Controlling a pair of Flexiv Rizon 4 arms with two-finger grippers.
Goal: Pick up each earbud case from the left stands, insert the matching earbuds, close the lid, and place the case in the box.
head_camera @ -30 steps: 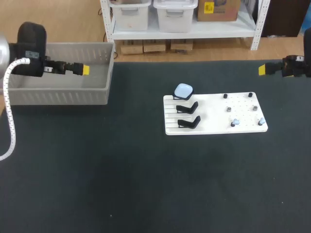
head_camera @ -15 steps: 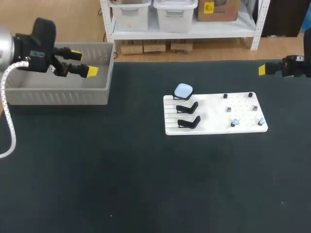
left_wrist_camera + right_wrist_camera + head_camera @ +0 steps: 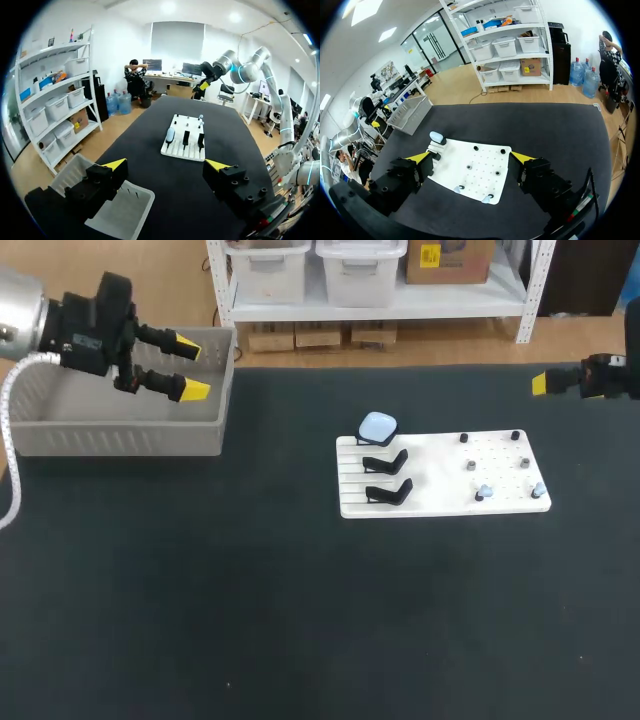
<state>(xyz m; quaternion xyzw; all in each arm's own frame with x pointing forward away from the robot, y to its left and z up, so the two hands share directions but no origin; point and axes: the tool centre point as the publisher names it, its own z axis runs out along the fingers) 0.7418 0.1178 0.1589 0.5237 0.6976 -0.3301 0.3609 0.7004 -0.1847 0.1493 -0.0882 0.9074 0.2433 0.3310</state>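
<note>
The pale blue rounded earbud case (image 3: 377,425) sits propped on the rearmost stand at the left end of a white peg board (image 3: 440,465). Two empty black stands (image 3: 386,462) are lined up in front of it. Its broad face tilts up toward the head camera. From the left wrist view it reads as an oval with its long axis leaning up the stand, though the head view shows it nearly square, so the axis is uncertain.

Two small pale blue earbuds (image 3: 485,491) rest on pegs at the board's right front.

The left tool (image 3: 192,367) hangs over the grey plastic box (image 3: 120,435), well apart from the case, fingers spread and holding nothing. The right tool (image 3: 471,158) waits off the board's far right, also spread and empty.

The step in hand appears to be the reach for this last case. It would go best with fingers closing across the case's narrow sides, lifting along the stand's lean rather than dragging it across the dark surface (image 3: 300,620).
</note>
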